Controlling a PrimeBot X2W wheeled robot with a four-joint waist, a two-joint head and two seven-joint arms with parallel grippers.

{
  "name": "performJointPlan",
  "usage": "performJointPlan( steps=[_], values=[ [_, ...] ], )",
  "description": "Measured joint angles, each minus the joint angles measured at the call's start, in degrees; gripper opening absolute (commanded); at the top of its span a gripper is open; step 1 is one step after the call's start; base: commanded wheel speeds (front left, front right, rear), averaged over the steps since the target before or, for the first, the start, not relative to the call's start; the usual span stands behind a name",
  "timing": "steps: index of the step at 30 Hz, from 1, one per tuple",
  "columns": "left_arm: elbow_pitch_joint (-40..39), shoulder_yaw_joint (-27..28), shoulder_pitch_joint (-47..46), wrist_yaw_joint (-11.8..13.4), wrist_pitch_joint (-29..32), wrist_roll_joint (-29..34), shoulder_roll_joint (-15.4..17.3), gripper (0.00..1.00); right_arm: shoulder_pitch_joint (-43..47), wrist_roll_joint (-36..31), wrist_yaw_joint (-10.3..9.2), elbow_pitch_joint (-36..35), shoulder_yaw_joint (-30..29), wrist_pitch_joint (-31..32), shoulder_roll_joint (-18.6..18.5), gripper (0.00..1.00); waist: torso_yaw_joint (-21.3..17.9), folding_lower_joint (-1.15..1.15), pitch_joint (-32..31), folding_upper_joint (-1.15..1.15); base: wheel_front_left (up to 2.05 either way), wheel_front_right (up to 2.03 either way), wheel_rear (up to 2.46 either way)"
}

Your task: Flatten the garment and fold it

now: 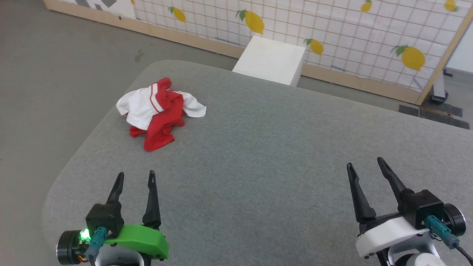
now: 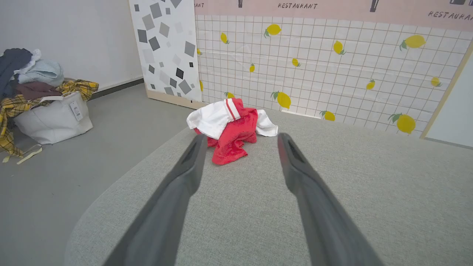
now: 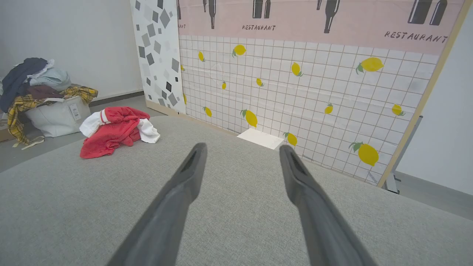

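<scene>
The crumpled red and white shirt (image 1: 159, 111) lies in a heap near the far left edge of the grey padded worktop (image 1: 258, 166), well ahead of the left claw (image 1: 135, 173). That claw and the right claw (image 1: 365, 162) sit over the near edge, well apart, each with its fingers spread wide and holding nothing. Behind the worktop, a lemon-patterned panel (image 3: 314, 92) carries a pink band printed "RESTAURANT" (image 3: 415, 37) in black among bottle shapes (the tag on the white bag (image 2: 55, 118) of clothes on the floor is too small to read).
</scene>
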Motion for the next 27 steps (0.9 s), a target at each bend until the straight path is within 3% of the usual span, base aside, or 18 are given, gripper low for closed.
performJointPlan(
  steps=[27],
  values=[
    [-1.44, -0.93, 1.64, 1.55, -3.53, -1.08, -0.01, 1.0, 0.76, 0.51, -0.01, -0.18, 0.56, -3.57, 0.01, 1.0, 8.06, 0.0, -0.78, 0.0, 0.0, 0.0, 0.0]
  ],
)
